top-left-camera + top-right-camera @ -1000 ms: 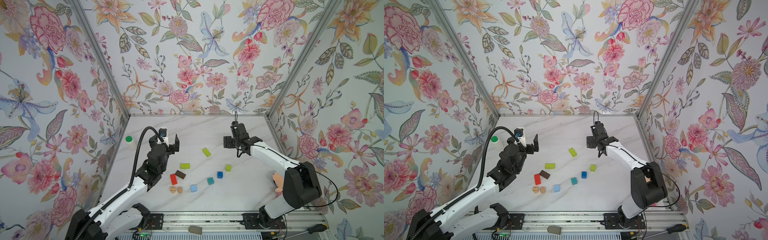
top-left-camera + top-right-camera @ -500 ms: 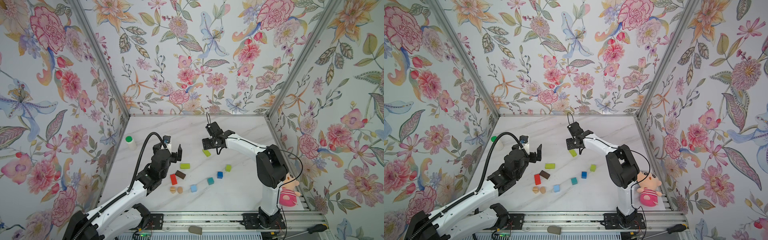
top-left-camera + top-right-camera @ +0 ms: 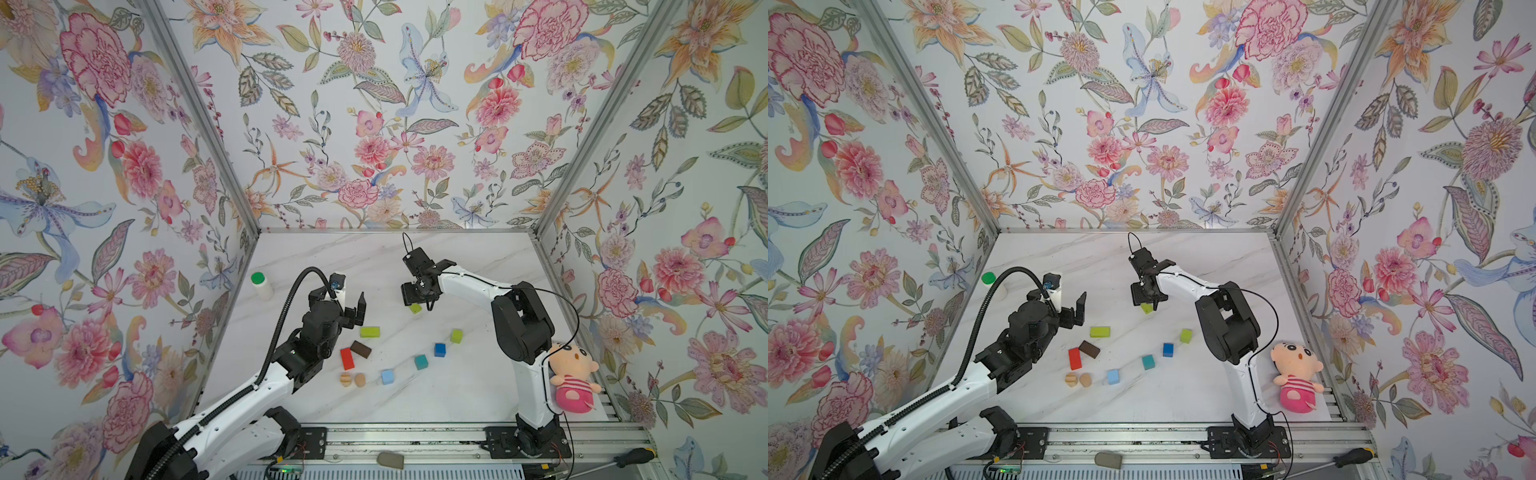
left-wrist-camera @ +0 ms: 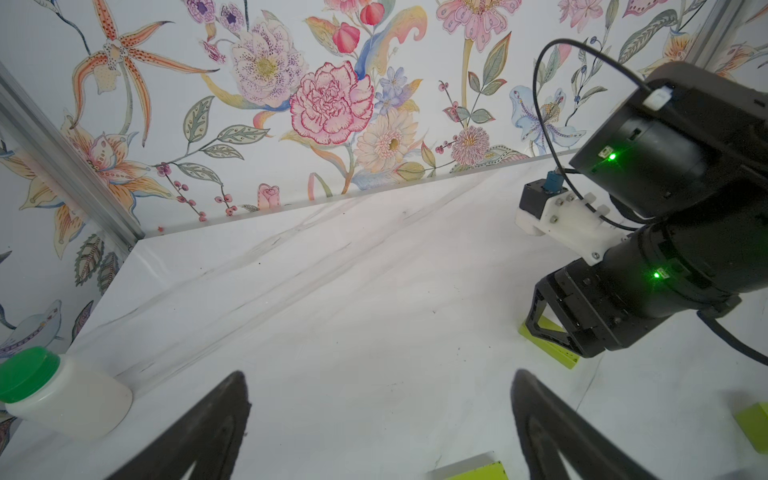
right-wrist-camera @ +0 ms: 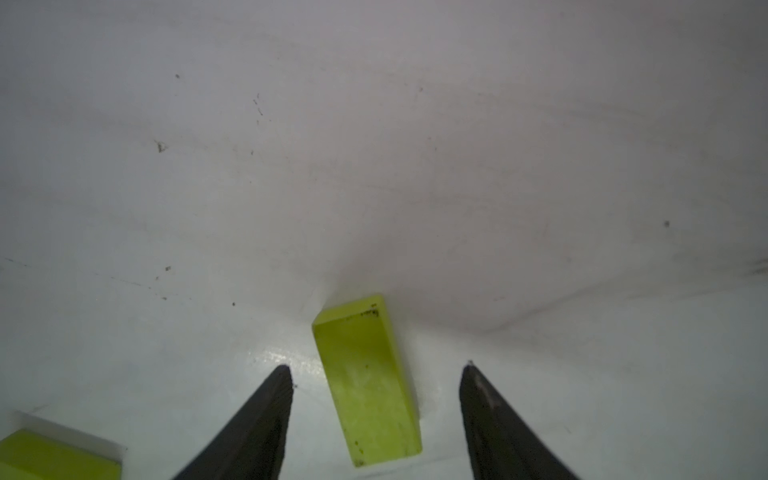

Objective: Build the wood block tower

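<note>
Now right gripper (image 5: 377, 367), moved leftward, straddles lime-green block (image 5: 365, 386), jaws apart; left gripper (image 4: 380, 374) wide open.

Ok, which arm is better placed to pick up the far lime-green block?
Right. The right gripper already straddles the far lime-green block, open, with a gap on each side. The left gripper hangs open off to the side, nothing between its jaws.
</note>
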`<state>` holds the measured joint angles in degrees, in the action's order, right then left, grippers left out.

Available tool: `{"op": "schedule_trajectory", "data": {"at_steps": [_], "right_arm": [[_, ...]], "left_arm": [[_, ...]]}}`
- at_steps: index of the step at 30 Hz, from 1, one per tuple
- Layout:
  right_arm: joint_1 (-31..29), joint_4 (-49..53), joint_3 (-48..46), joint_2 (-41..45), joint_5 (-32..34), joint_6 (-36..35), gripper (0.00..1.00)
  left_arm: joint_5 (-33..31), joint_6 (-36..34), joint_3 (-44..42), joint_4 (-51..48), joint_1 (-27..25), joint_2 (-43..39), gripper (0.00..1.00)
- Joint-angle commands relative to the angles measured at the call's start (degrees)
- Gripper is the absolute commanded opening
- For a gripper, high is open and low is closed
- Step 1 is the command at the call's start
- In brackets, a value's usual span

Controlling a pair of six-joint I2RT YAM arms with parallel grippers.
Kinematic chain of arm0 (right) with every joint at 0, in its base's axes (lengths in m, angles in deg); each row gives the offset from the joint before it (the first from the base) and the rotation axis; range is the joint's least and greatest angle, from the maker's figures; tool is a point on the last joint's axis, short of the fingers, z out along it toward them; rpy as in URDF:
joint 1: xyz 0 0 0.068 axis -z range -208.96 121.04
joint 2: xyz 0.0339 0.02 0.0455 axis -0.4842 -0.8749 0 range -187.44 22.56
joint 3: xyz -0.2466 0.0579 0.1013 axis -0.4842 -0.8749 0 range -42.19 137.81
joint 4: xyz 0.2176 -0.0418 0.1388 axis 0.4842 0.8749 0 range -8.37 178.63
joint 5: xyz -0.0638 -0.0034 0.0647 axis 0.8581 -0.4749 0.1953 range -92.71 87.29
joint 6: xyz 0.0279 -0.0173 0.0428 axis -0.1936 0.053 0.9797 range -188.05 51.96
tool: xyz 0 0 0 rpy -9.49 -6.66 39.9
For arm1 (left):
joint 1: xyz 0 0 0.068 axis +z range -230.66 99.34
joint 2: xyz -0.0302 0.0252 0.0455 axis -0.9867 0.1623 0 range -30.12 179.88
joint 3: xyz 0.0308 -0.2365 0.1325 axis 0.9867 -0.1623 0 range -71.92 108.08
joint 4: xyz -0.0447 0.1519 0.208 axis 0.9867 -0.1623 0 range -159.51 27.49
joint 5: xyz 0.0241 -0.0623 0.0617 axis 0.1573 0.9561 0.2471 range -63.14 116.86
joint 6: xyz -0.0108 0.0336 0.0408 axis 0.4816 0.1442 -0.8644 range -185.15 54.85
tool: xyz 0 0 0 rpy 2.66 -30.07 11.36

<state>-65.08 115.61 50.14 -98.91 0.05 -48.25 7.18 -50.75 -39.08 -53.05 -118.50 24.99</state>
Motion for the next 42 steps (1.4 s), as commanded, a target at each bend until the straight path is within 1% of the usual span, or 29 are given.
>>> {"op": "schedule_trajectory", "data": {"at_steps": [1, 6, 7, 9, 16, 21, 31, 32, 36, 39, 42], "right_arm": [[-0.56, 2.58, 1.47, -1.20, -0.69, 0.24, 0.65], [-0.61, 3.16, 1.09, -1.79, -0.22, 0.45, 0.60], [-2.15, 3.37, 1.22, -1.99, 0.15, 0.50, 0.58], [-2.38, 4.11, 1.67, -2.53, 0.94, 0.46, 0.55], [-2.38, 6.56, 5.40, -5.19, 2.66, 0.78, 0.37], [-2.12, 7.19, 7.84, -6.00, 3.33, 1.59, 0.29], [-1.33, 11.28, 17.70, -11.70, 3.36, 3.30, 0.27], [0.31, 11.75, 18.67, -12.35, 3.40, 3.72, 0.27], [1.61, 13.22, 20.26, -13.86, 3.30, 5.50, 0.28], [2.27, 13.49, 20.08, -14.06, 2.90, 6.05, 0.32], [2.43, 13.50, 19.76, -13.49, 2.69, 5.64, 0.41]], "left_arm": [[0.25, 0.20, -1.44, 0.75, -0.14, -1.47, 0.99], [-0.52, 0.28, -2.36, 0.64, -0.06, -2.73, 0.99], [-0.52, 0.28, -2.40, 0.58, -0.16, -2.82, 0.99], [-0.52, 0.46, -2.42, 0.57, -0.08, -2.74, 0.99], [-0.88, 0.72, -2.51, 0.78, -0.12, -2.51, 0.99], [-1.40, 0.48, -2.09, 0.80, -0.12, -2.60, 0.99], [-2.29, 0.37, -1.16, -0.39, -0.12, -3.07, 0.99], [-2.42, 0.46, -1.06, -0.64, -0.15, -3.15, 0.99], [-2.70, 1.42, -1.00, -1.89, -0.15, -3.85, 0.99], [-2.87, 2.20, -1.51, -2.64, -0.12, -5.20, 0.99], [-3.09, 2.83, -2.13, -3.65, -0.12, -6.93, 0.99]]}}
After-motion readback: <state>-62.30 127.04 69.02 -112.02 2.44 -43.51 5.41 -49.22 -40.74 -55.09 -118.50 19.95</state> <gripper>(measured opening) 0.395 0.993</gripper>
